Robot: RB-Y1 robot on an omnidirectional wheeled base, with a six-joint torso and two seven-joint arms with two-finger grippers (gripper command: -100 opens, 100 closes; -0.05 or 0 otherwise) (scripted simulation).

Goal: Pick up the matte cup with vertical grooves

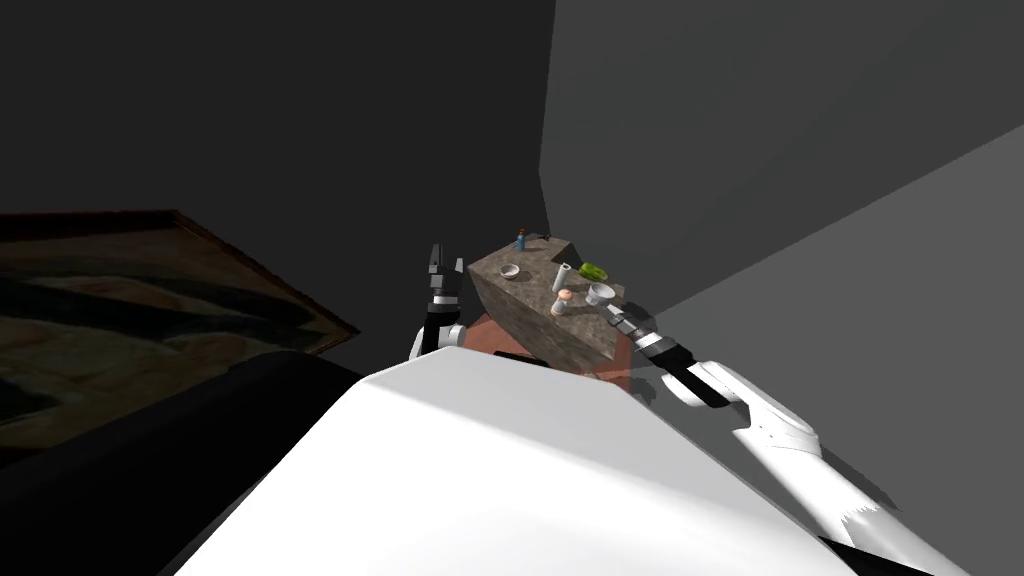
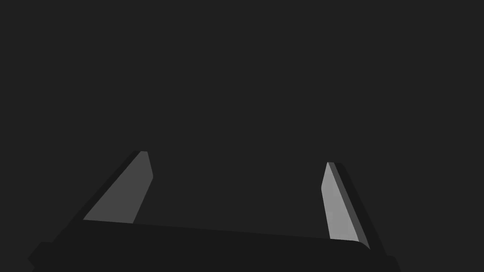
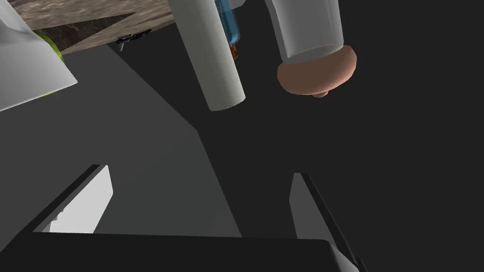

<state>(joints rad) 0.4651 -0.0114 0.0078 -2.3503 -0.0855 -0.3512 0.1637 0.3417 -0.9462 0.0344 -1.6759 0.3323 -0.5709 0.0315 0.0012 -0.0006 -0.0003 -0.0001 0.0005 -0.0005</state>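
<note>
Right gripper (image 1: pixel 607 309) fingers apart, white cup (image 1: pixel 600 293) just beside at eleven o'clock, left gripper (image 1: pixel 447 262) fingers apart, at table's (image 1: pixel 540 322) nine o'clock.

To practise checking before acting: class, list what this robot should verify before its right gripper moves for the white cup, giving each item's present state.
1. Right gripper open: ok.
2. White cup inside the gripper's opening: not ok, it lies off to one side.
3. Cup standing on the table: ok.
4. Cup's grooves confirmed: cannot tell.
5. Left gripper open and off the table: ok.
</note>
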